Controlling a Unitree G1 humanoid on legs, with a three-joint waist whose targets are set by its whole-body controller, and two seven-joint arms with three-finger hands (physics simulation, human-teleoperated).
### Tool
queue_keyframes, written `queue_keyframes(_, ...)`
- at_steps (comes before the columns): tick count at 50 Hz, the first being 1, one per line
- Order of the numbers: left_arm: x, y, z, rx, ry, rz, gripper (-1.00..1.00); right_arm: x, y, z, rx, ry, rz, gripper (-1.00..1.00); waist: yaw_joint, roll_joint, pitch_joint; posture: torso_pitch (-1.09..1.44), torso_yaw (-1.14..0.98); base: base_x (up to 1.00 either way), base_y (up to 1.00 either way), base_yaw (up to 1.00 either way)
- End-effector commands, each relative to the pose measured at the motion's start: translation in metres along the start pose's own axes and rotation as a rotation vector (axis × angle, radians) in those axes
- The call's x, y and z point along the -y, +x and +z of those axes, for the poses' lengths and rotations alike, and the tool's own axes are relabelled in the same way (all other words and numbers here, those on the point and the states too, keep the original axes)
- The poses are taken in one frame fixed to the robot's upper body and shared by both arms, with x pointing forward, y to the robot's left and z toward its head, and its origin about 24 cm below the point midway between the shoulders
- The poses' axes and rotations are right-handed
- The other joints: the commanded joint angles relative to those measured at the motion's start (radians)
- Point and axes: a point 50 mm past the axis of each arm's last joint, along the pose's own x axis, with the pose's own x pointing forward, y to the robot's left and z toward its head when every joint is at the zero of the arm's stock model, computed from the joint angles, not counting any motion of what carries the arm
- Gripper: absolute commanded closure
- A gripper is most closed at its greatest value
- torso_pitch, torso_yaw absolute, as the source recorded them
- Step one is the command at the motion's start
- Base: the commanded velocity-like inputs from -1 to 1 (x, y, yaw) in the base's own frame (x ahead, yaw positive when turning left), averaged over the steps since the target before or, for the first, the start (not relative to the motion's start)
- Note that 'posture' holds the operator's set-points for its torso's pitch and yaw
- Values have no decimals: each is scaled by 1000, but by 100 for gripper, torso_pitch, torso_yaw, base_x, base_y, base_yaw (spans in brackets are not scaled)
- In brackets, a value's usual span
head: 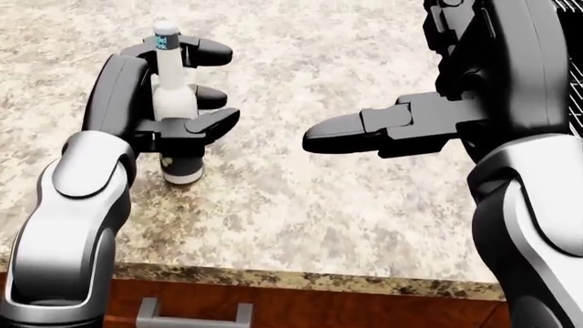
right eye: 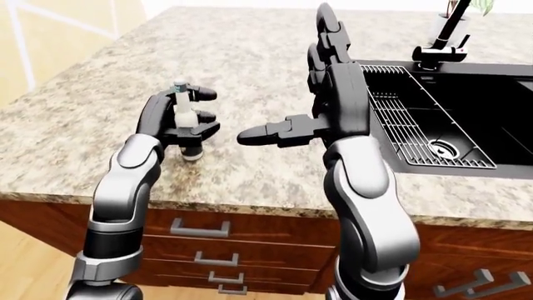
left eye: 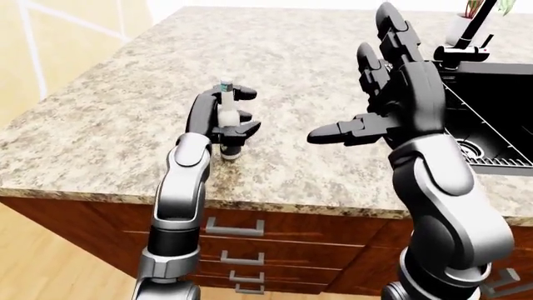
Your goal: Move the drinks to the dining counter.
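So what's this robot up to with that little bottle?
It is moving drinks. Its left hand is around a small white bottle that stands upright on the speckled stone counter, near the edge over the wooden drawers. The fingers look spread rather than clamped on it, so the bottle appears set down. The right hand hangs open above the counter, holding nothing. A black sink sits to the right in the right-eye view.
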Motion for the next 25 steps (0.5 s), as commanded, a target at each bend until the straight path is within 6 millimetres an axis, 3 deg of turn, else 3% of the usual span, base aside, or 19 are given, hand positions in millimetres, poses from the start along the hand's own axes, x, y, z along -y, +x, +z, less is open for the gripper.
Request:
queue_keyframes(1,-3,-1,22,99,9,13,-5,0,-1,14,80,-4,-1,-100,0,0,-26,0,0,0,0,0)
queue_keyframes(13,-7,-21,46,151,25,18,-5,1,1,16,84,-6,-2,-100,-4,2,-16,0,0,0,0,0)
queue_keyframes(25,-9,-21,52,163,34,19,-13,0,0,18,86,-6,-1,-100,-1,1,-11,0,0,0,0,0)
